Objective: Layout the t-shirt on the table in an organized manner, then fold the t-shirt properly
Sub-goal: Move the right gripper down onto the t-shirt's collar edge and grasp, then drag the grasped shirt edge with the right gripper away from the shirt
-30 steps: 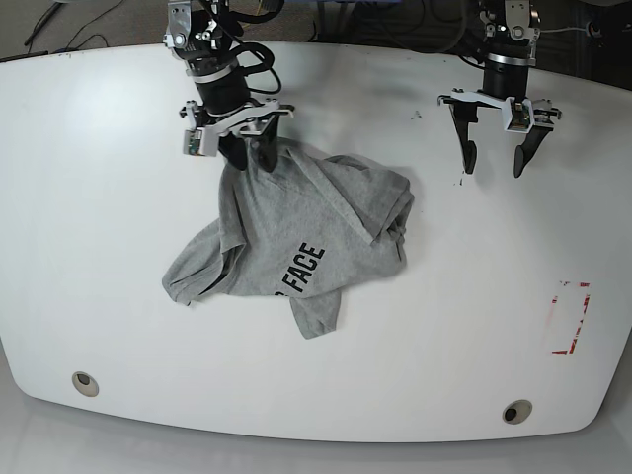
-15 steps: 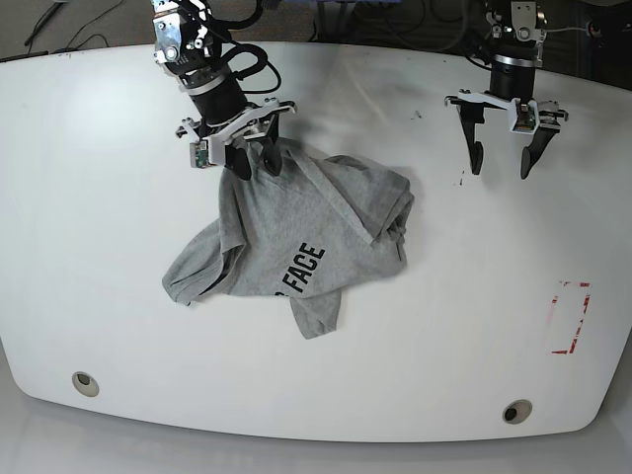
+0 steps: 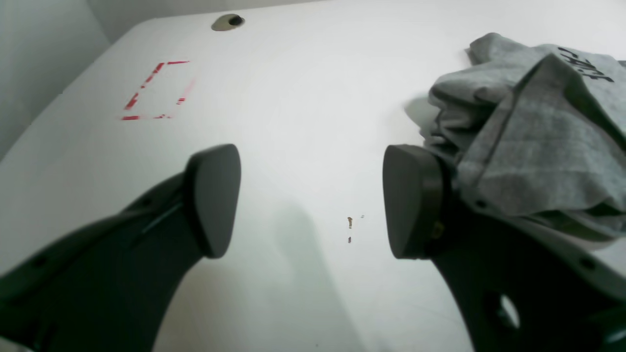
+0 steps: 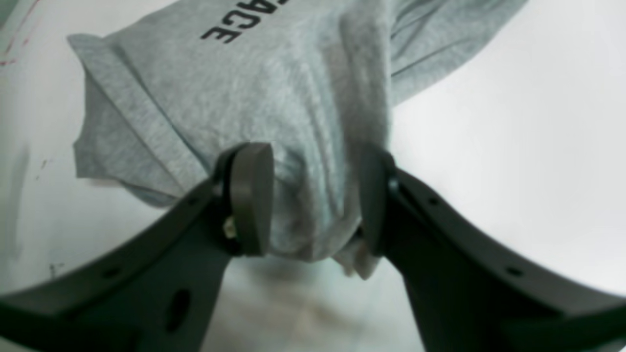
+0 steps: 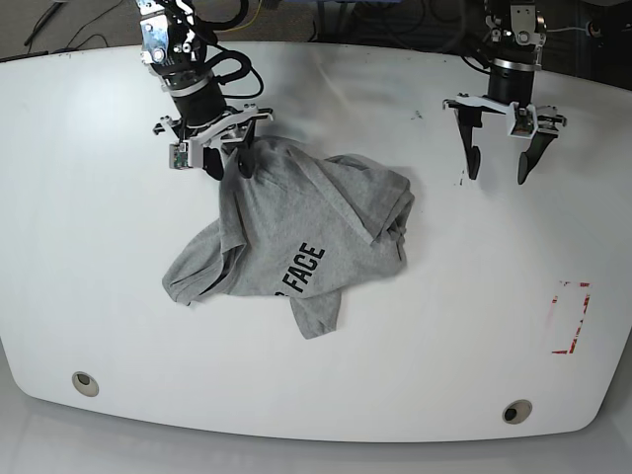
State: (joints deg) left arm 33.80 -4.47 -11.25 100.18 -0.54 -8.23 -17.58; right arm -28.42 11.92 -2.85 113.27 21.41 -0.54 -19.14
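Observation:
The grey t-shirt (image 5: 296, 237) lies crumpled at the middle of the white table (image 5: 99, 257), its "FACE" lettering facing up. My right gripper (image 5: 228, 168) is at the shirt's far left corner, part open around a bunched fold of the fabric. In the right wrist view that fold of the t-shirt (image 4: 313, 122) fills the gap between the fingers (image 4: 252, 195) of the right gripper (image 4: 313, 200). My left gripper (image 5: 497, 176) hangs open over bare table, to the right of the shirt. In the left wrist view the left gripper (image 3: 313, 200) holds nothing, and the t-shirt (image 3: 528, 137) lies just beyond its right finger.
A red rectangular outline (image 5: 570, 316) marks the table's right side, and it shows too in the left wrist view (image 3: 156, 90). Two small round holes (image 5: 85, 383) (image 5: 513, 412) sit near the front edge. Cables lie beyond the back edge.
My right gripper has moved left and slightly toward the front of the table; the shirt has not moved. The left arm has hardly moved.

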